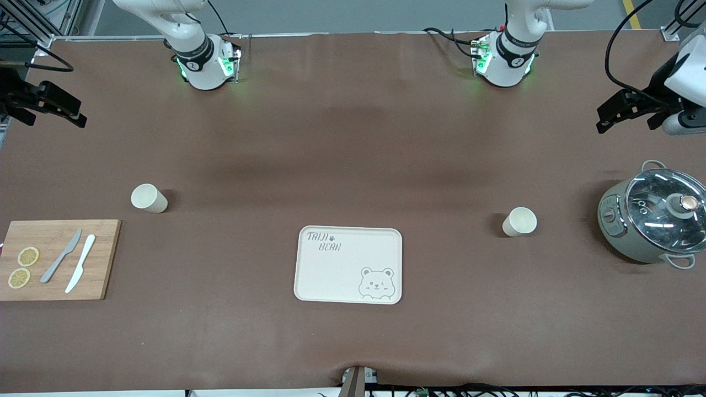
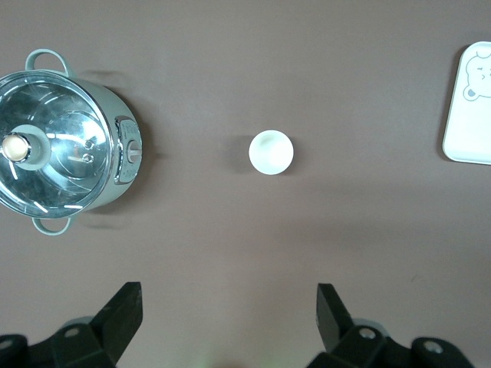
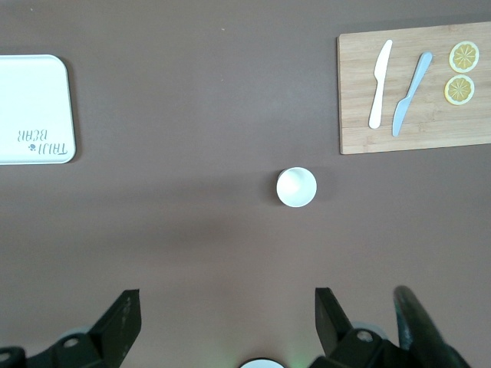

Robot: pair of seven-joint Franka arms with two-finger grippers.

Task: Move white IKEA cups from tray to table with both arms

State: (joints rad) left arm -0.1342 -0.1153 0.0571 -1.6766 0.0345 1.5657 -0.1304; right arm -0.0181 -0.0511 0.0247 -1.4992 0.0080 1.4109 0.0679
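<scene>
As the front view shows, the cream rounded-rectangle tray with the grey bear drawing (image 1: pixel 348 264) lies bare, and both small off-white handleless cups stand upright on the brown matte bench (image 1: pixel 353 138), well apart from the tray: one cup (image 1: pixel 149 198) toward the right arm's end, the other cup (image 1: pixel 519 221) toward the left arm's end, each slightly farther from the camera than the tray. The left claw (image 1: pixel 609 118) and the right claw (image 1: pixel 69 113) hang at the bench's ends, each well apart from the tray and from its cup.

Left wrist view: the left claw (image 2: pixel 229 310) is released and empty; its cup (image 2: pixel 271 152) stands between the tray (image 2: pixel 469 107) and a grey-green glass-lidded pot (image 2: pixel 65 142).

Right wrist view: the right claw (image 3: pixel 226 314) is released and empty; its cup (image 3: pixel 296 187) stands between the tray (image 3: pixel 34 107) and a wooden cutting board (image 3: pixel 418 88).

Judgement: each cup lies nearer its own arm, and no transfer seems left.
</scene>
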